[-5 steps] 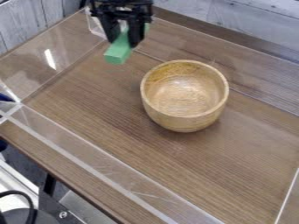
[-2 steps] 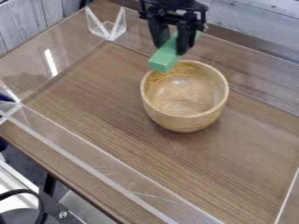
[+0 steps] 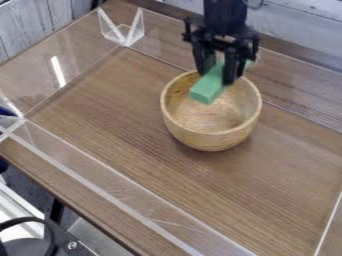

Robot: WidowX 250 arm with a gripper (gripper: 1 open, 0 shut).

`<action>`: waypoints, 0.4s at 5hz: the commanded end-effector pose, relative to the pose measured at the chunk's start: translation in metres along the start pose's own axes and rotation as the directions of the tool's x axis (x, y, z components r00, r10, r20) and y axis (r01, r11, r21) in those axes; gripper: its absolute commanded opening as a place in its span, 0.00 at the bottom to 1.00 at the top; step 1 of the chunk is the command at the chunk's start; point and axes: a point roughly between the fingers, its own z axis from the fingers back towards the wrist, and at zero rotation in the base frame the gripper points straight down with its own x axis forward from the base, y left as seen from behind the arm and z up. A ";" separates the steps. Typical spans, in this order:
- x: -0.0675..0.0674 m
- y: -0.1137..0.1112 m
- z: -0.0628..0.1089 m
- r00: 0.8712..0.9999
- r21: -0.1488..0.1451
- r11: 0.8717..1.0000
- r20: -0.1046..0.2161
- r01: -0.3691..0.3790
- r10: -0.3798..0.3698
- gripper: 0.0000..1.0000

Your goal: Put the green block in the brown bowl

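Dark wood grain covers the desk (image 3: 120,150), and low clear plastic walls (image 3: 40,110) stand around its edges. Near the middle of the desk sits the brown bowl (image 3: 211,112), upright. Black claw (image 3: 219,74) hangs over the bowl and points down, its two fingers (image 3: 201,60) pinching the middle of the green block (image 3: 209,86). Tilted a little, the block has its lower end inside the bowl's opening, above the bottom.
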 end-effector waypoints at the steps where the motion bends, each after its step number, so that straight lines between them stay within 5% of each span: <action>1: 0.004 0.000 -0.006 1.000 0.022 1.000 0.026 0.008 -0.008 0.00; 2: 0.006 0.001 -0.021 1.000 0.031 0.999 0.007 0.010 -0.011 0.00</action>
